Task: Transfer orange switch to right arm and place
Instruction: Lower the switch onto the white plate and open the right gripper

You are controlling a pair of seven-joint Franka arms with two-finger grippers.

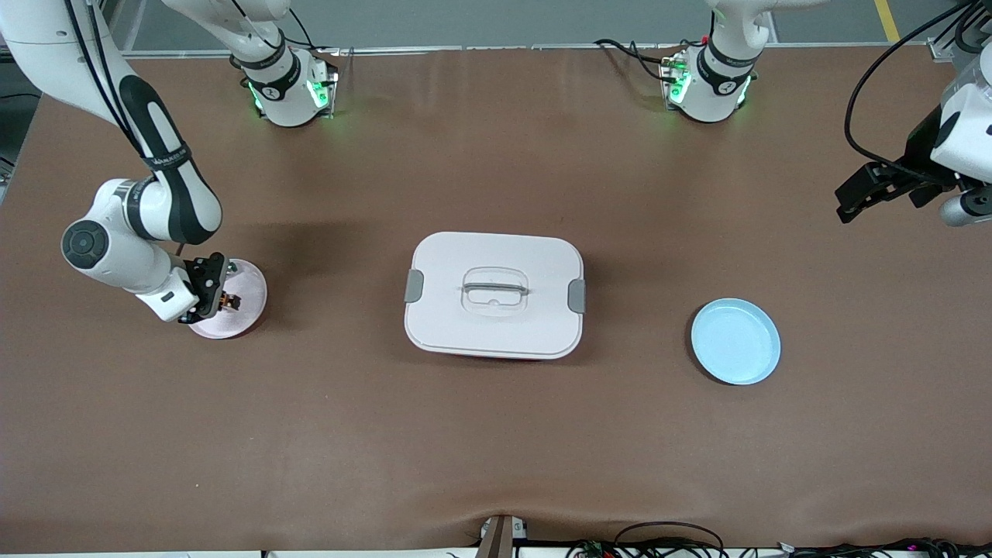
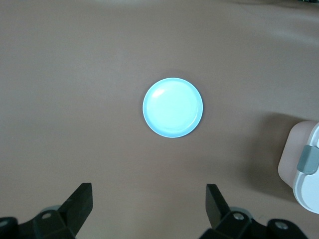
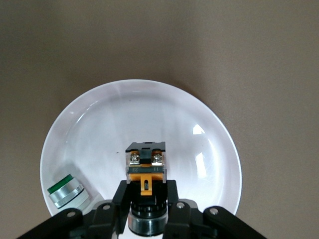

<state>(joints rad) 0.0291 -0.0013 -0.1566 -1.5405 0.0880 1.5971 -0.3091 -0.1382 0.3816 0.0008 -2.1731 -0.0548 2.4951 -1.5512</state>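
Note:
The orange switch (image 3: 145, 170), a small black block with an orange middle, sits between the fingers of my right gripper (image 3: 146, 199), which is shut on it. The gripper holds it low over the pale pink plate (image 3: 149, 109); I cannot tell whether it touches the plate. In the front view the right gripper (image 1: 213, 298) and the switch (image 1: 226, 301) are over this plate (image 1: 246, 314) at the right arm's end of the table. My left gripper (image 1: 852, 203) is open and empty, raised over the left arm's end of the table; its open fingers show in the left wrist view (image 2: 148, 191).
A white lidded box (image 1: 494, 294) with grey clips stands mid-table; its corner shows in the left wrist view (image 2: 306, 169). A light blue plate (image 1: 735, 341) lies toward the left arm's end, seen empty in the left wrist view (image 2: 173, 107). A green-and-silver button (image 3: 65, 191) lies in the pink plate.

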